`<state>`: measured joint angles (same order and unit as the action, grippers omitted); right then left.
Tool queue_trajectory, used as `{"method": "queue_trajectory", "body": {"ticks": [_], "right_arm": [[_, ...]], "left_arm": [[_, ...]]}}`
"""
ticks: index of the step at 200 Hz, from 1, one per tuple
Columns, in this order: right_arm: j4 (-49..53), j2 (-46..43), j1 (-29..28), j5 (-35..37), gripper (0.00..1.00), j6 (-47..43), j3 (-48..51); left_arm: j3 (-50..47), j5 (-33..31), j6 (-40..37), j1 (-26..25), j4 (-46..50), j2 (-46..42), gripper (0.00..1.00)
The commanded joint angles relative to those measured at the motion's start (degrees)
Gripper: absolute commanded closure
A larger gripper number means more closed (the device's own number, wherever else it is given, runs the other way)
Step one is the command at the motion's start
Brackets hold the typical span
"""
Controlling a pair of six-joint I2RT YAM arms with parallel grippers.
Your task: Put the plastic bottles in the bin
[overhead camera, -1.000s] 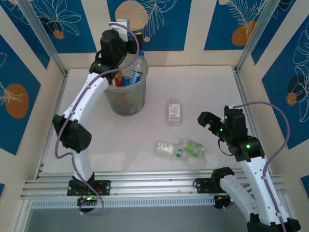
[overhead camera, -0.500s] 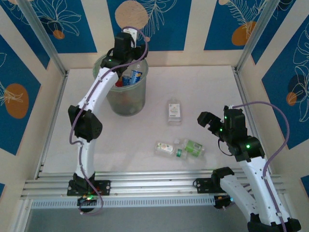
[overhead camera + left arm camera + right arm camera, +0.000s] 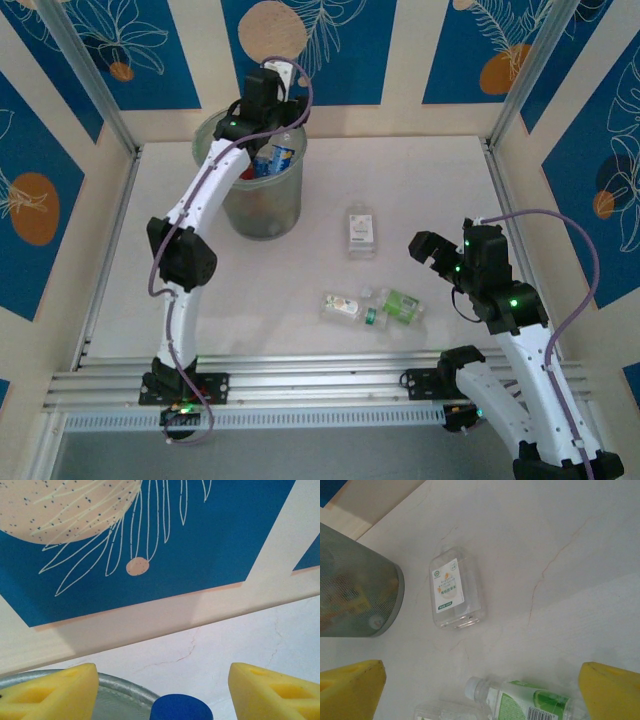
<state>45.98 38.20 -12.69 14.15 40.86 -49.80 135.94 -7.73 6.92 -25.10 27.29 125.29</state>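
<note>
The bin (image 3: pixel 262 200) stands at the back left and holds several plastic bottles, one with a blue label (image 3: pixel 276 158). My left gripper (image 3: pixel 274 104) hangs over the bin's far rim (image 3: pixel 127 690), open, with a blue cap (image 3: pixel 181 708) low between its yellow fingers (image 3: pixel 55 692). Three bottles lie on the table: a white-labelled one (image 3: pixel 361 230) (image 3: pixel 452 587), a green-labelled one (image 3: pixel 401 304) (image 3: pixel 532 700) and a clear one (image 3: pixel 342 306) (image 3: pixel 437 713) beside it. My right gripper (image 3: pixel 428 248) (image 3: pixel 482 692) hovers open above the green-labelled one, holding nothing.
Patterned blue and cream walls (image 3: pixel 330 50) close in the table on three sides. An aluminium rail (image 3: pixel 320 385) runs along the near edge by the arm bases. Bare table (image 3: pixel 420 170) lies right of the bin.
My left arm has swung right and slightly away from the back wall over the bin, its elbow shifting right. The right arm and the table bottles have not moved.
</note>
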Motion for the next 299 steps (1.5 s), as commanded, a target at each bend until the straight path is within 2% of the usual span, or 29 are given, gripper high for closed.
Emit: {"method": "queue_trajectory", "body": {"ticks": [1,45,92,134,162,196,243,263,299], "right_arm": [[-0.6,-0.1,-0.3,0.5,0.01,-0.8,-1.2],[-0.5,-0.1,-0.5,0.8,0.01,-0.9,-1.3],[-0.5,-0.1,-0.5,0.7,0.01,-0.8,-1.2],[-0.4,-0.2,-0.5,0.8,0.01,-0.9,-1.1],[0.0,-0.4,-0.5,0.9,0.01,-0.9,-1.0],[-0.2,-0.6,-0.5,1.1,0.01,-1.1,-1.1],[-0.5,-0.7,-0.6,0.9,0.01,-1.0,-0.8],[-0.7,-0.9,-0.6,0.9,0.01,-0.9,-0.8],[-0.7,-1.0,-0.6,0.4,0.01,-0.8,-0.8]], "left_arm": [[2.9,-0.4,-1.3,-0.5,1.0,1.7,0.32],[3.6,-1.4,-1.5,-0.6,1.3,2.7,0.39],[3.6,-1.9,-0.9,-0.6,0.4,2.1,0.61],[1.8,-3.2,0.4,-0.6,-3.0,-1.0,0.69],[-6.4,-4.0,1.0,-0.6,-9.7,-6.5,0.74],[-22.8,-4.1,1.3,-0.6,-22.6,-15.4,0.77],[-41.8,-3.0,1.9,-0.6,-37.1,-24.9,0.78],[-46.3,-2.3,2.7,-0.6,-40.4,-26.6,0.78],[-48.4,-2.2,4.1,-0.5,-42.6,-25.9,0.78]]}}
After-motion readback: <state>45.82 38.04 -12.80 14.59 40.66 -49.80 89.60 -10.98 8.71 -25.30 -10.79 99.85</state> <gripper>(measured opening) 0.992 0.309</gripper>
